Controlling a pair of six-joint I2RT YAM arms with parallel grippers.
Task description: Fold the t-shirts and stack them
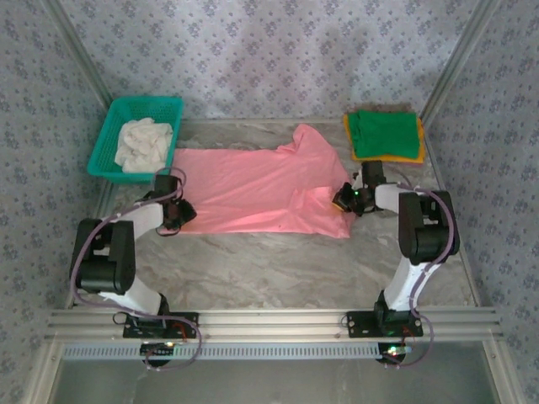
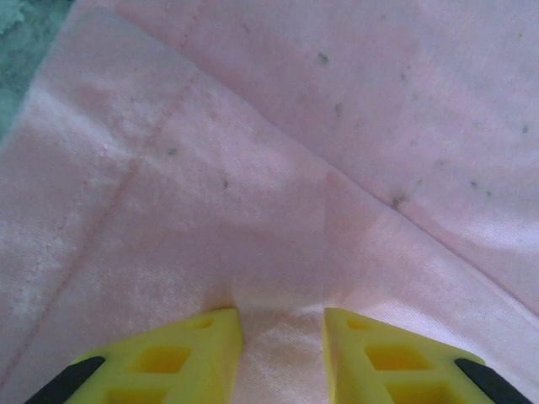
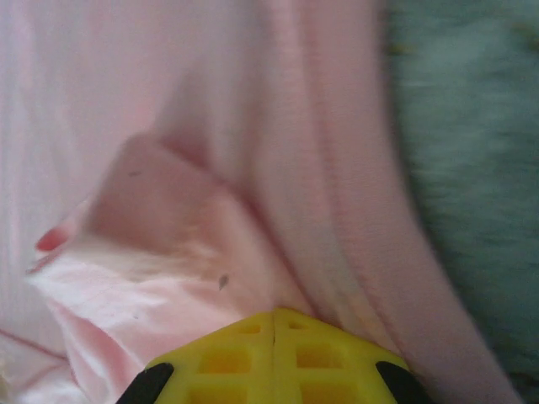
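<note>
Salmon-pink t-shirt (image 1: 253, 189) lies spread flat mid-worktop (image 1: 269, 269). The green t-shirt (image 1: 385, 133) is already folded on the orange-yellow t-shirt (image 1: 420, 150) at 1 o'clock. My right claw (image 3: 274, 313), at the shirt's 3 o'clock edge, is closed tight on a raised fold. My left claw (image 2: 282, 316), at the 9 o'clock edge, stands part-way apart with cloth puckered between. I cannot tell whether it pinches. I should confirm both grips, then lift evenly, keeping the hem taut.
</note>
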